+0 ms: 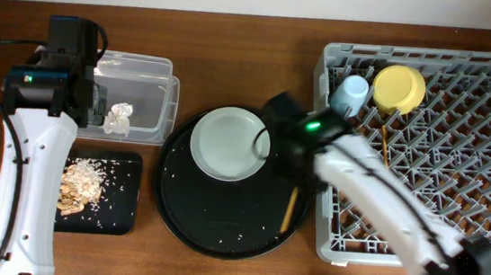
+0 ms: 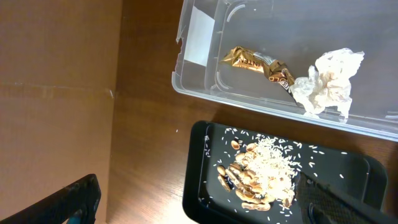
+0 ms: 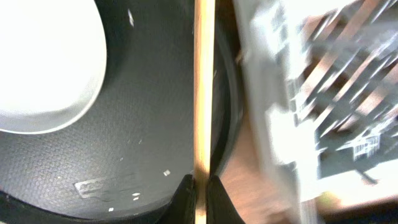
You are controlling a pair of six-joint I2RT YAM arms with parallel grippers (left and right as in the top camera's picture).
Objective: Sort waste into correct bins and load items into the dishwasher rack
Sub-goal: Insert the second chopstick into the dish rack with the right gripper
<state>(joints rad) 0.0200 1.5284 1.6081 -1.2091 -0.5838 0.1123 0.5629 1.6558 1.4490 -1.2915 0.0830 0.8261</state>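
Waste sits sorted at the left of the overhead view: the crumpled white tissue (image 1: pixel 119 116) and gold-brown wrapper (image 2: pixel 258 65) lie touching inside the clear box (image 1: pixel 144 66) at upper left, and the food scraps (image 1: pixel 81 185) with rice lie in the shallow black tray (image 1: pixel 125 212) just below it. The left gripper (image 2: pixel 205 202) hangs above both bins, fingers spread wide and holding nothing. At centre the round black tray (image 1: pixel 220 216) carries the grey-white plate (image 1: pixel 230 142) in its upper half. At that tray's right edge the right gripper (image 3: pixel 200 200) is clenched on a wooden chopstick (image 3: pixel 202 93). At right, the dishwasher rack (image 1: pixel 485 179) holds the blue cup (image 1: pixel 352 94), yellow bowl (image 1: pixel 398 87) and a second chopstick (image 1: pixel 383 142) in its upper left part
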